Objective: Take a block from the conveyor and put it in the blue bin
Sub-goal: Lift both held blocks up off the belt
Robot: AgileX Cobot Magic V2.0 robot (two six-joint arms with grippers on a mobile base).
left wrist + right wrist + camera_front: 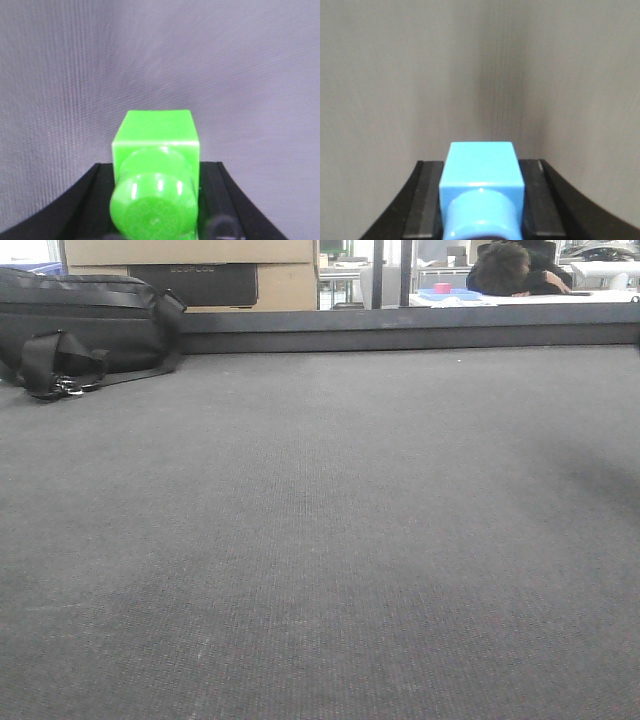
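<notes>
The conveyor (pixel 320 540) fills the front view as a wide dark grey woven belt with a dark raised far edge. Neither gripper nor any block shows there. In the left wrist view my left gripper (pixel 156 167) is shut on a bright green block (pixel 156 135) with a round stud, held over the belt (pixel 160 60). In the right wrist view my right gripper (pixel 482 167) is shut on a light blue block (pixel 481 162) with a round stud, over the belt (pixel 420 75). The blue bin is out of view.
A black bag (pixel 80 325) with a strap lies on the belt at the far left. Behind the far edge stand cardboard boxes (pixel 200 270). A person (pixel 515 270) leans over a far table at the back right.
</notes>
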